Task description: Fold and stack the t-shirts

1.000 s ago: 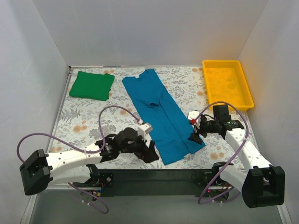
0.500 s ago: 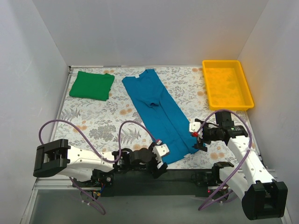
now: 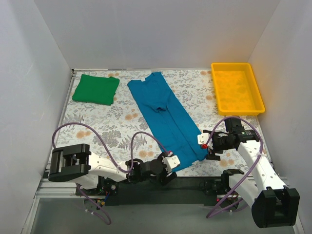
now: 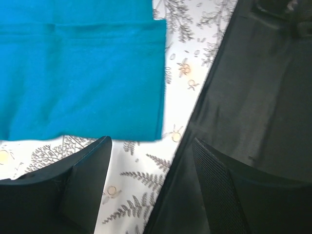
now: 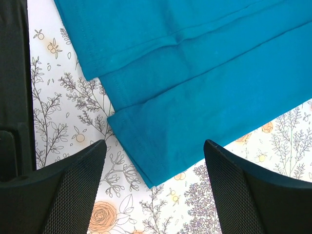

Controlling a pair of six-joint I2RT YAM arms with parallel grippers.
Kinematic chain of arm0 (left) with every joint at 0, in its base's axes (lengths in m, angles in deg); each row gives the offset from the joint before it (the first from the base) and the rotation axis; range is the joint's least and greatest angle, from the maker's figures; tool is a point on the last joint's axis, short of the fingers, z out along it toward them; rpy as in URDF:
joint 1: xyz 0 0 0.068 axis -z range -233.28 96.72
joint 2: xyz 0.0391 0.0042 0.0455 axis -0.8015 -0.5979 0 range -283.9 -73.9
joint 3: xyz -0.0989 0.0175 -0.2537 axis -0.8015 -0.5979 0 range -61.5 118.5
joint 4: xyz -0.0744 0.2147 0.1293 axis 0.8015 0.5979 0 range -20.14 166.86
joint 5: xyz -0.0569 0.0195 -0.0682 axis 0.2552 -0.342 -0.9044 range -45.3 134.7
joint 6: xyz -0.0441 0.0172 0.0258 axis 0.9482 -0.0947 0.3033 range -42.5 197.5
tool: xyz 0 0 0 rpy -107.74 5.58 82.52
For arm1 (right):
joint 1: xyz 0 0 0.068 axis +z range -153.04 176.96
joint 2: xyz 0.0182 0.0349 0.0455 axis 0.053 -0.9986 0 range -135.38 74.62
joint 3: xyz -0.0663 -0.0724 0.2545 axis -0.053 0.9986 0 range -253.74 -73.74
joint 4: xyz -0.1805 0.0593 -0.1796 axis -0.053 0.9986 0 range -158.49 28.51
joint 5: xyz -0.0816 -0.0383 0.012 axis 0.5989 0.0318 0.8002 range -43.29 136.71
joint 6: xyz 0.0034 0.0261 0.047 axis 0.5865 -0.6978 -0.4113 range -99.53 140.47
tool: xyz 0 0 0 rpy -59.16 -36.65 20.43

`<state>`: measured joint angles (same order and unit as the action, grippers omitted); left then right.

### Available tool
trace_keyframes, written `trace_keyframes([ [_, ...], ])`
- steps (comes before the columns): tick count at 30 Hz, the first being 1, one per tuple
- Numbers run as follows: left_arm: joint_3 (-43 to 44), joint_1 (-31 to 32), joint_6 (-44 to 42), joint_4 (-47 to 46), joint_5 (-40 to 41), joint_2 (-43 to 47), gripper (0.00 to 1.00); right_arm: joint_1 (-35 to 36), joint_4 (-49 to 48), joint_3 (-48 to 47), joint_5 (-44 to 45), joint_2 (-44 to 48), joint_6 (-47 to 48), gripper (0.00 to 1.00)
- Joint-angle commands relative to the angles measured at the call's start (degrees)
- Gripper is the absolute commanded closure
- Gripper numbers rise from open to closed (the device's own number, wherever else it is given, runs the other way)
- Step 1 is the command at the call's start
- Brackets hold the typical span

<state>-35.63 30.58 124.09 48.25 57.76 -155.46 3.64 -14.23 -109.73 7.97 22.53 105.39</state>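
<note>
From above, a flower-patterned surface [image 3: 97,131] carries two shirts. A bright green soft cloth t-shirt [image 3: 96,89], already folded into a neat square, lies in the far left corner. A teal-blue soft cloth t-shirt [image 3: 168,119], folded into a long narrow strip, runs slantwise from the middle of the far edge down to the near edge, a little right of centre. A yellow plastic tray [image 3: 231,64] sits in the far right corner. The left gripper [image 3: 168,165] hangs low at the strip's near left corner, and the right gripper [image 3: 208,146] at its near right corner.

In the left wrist view, the teal shirt [image 4: 83,73] fills the upper left. Its hem corner lies just ahead of the left gripper [image 4: 151,144], whose jaws stand apart with nothing held.

In the right wrist view, the layered corner of the shirt [image 5: 195,73] points down between the fingers of the right gripper [image 5: 155,146], which is spread wide and empty.

The cloth looks light, limp and likely to sag or unfold when lifted. The best hold is probably a pinch through all layers at each near hem corner.
</note>
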Motion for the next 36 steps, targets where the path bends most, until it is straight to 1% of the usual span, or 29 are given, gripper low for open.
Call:
trace_keyframes([
  [1, 2.69, 0.35, -3.95, -3.79, 5.48, -1.67, 0.34, -0.7, 1.82, -0.49, -1.42, -0.72, 3.05, 0.14],
  [7, 5.59, 0.26, -8.35, -4.06, 7.94, -5.89, 0.4, -2.02, 1.9, -1.28, -1.95, -3.1, 2.44, 0.15],
  [11, 6.91, 0.26, -10.29, -2.75, 7.07, -8.17, 0.41, -2.72, 1.73, -1.01, -2.3, -3.8, 2.61, 0.16],
  [19, 6.74, 0.26, -11.43, -2.3, 4.43, -9.75, 0.43, -3.51, 2.08, -1.19, -1.69, -5.21, 2.44, 0.16],
  [21, 7.18, 0.26, -11.87, -1.86, 5.04, -10.72, 0.46, -3.6, 2.08, -1.1, -1.43, -5.38, 2.44, 0.17],
  [23, 7.97, 0.26, -12.13, -0.73, 5.75, -12.3, 0.52, -3.6, 1.99, -1.1, -1.34, -5.47, 2.35, 0.17],
  [24, 8.14, 0.26, -12.13, -0.54, 6.53, -12.74, 0.53, -3.6, 2.08, -1.02, -1.34, -5.47, 2.26, 0.17],
  [30, 6.48, 0.26, -11.43, -0.72, 7.42, -13.45, 0.54, -3.6, 1.82, -0.75, -0.63, -5.56, 2.09, 0.17],
  [33, 6.13, 0.17, -11.34, -0.28, 7.42, -13.89, 0.62, -3.69, 1.9, -0.93, -0.55, -6.0, 2.09, 0.18],
  [34, 6.21, 0.26, -11.26, 0.16, 7.42, -14.15, 0.68, -3.69, 1.82, -1.01, -0.46, -6.09, 2.0, 0.18],
  [36, 6.04, 0.26, -10.99, 0.6, 7.77, -14.24, 0.74, -3.78, 1.9, -1.1, -0.28, -6.35, 2.0, 0.18],
])
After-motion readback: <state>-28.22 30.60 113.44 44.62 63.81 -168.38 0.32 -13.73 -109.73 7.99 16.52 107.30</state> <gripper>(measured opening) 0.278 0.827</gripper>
